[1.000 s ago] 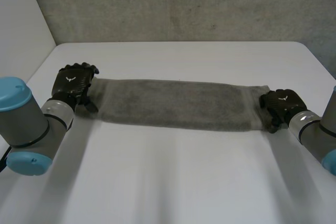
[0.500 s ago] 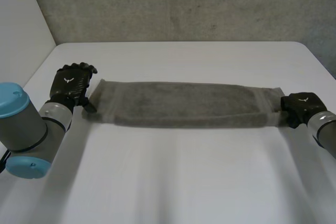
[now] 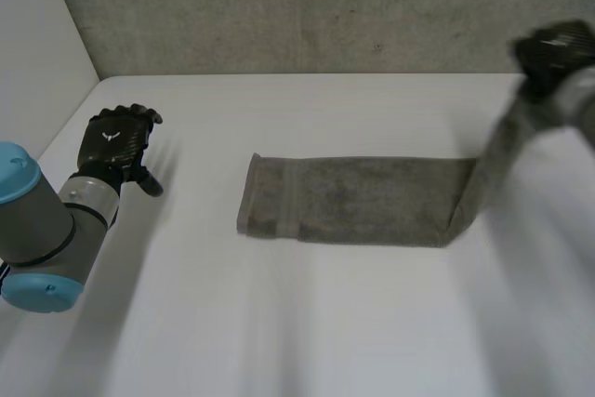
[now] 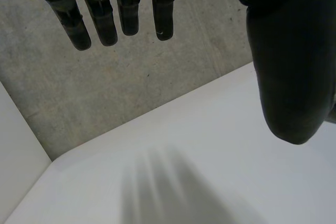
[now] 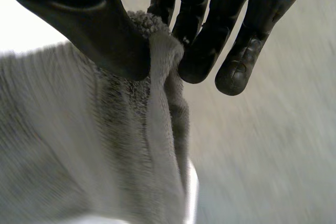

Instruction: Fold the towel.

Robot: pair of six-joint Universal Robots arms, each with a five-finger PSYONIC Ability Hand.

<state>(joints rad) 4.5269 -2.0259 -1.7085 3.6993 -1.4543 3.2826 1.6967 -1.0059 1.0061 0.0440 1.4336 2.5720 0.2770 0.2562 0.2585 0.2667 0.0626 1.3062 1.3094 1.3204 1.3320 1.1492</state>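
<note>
One towel [image 3: 358, 200], grey, in a long narrow strip. Flat on white table [image 3: 279, 323] from about centre out toward 3 o'clock. Free end, with hem band, facing 9 o'clock. Opposite end off the table, rising toward 2 o'clock.

One right hand [image 3: 553, 48], held high at 2 o'clock, near grey wall [image 3: 307, 6]. Thumb and fingers [image 5: 197, 51] closed on the towel's end edge, cloth pinched between them, remainder hanging below the palm.

One left hand [image 3: 116, 141], at 9 o'clock, well apart from the towel's free end. Fingers [image 4: 126, 14] straight and spread, thumb wide, nothing held, bare table beneath.

Step in hand, as judged: lengthwise fold, pinched end to go over the flat part. Strip not yet doubled.

Next move, as judged: carry toward 9 o'clock, low enough to lay cloth down without dragging the flat part. Pinched end to land edge-to-edge on the free end, with release only once aligned. Left hand possibly needed to pin the free end against sliding.
</note>
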